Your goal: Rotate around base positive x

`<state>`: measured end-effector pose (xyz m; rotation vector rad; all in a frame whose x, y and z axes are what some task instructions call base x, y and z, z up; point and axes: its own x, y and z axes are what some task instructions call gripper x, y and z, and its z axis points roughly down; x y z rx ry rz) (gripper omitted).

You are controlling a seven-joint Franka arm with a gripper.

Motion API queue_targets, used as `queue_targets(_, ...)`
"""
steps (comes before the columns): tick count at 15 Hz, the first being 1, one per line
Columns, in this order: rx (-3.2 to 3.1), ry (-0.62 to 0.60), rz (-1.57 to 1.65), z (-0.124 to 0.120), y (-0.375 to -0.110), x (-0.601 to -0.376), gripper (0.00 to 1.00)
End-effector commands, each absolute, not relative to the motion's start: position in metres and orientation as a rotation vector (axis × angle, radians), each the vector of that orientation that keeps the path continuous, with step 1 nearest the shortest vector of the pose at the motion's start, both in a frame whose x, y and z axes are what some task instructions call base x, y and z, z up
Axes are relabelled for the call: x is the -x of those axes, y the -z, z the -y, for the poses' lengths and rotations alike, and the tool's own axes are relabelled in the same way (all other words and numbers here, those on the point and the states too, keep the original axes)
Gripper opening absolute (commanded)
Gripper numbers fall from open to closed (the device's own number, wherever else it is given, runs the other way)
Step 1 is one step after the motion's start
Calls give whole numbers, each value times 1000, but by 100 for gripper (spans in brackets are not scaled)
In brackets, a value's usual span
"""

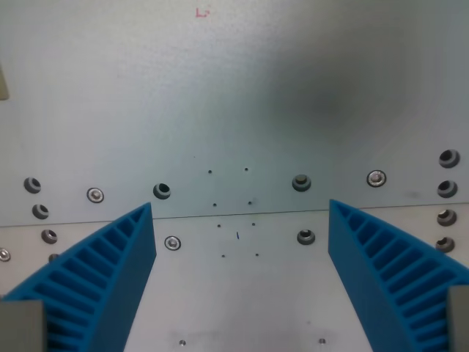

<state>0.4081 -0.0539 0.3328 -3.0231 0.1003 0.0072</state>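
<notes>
Here pincer gapes wide (blue fingers splayed) over metal plate

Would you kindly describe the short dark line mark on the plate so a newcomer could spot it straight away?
Start at the thin seam running across the grey metal plate, between the two blue ribbed gripper fingers. Just below it sits a cluster of tiny dark dots. The short dark line mark lies among them, the only upright stroke rather than a round dot.

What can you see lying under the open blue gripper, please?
Only a bare metal plate with screw holes, a seam and small dots shows beneath the gripper; its fingers cover the lower corners.
</notes>
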Motion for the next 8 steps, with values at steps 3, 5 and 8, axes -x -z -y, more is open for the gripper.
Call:
queue_targets(3, 2802, -27, -65, 60, -336, -408, 100)
queue_targets(5, 2779, -29, -65, 60, -336, -408, 100)
queue_targets(8, 2744, -31, -64, 60, -336, -408, 100)
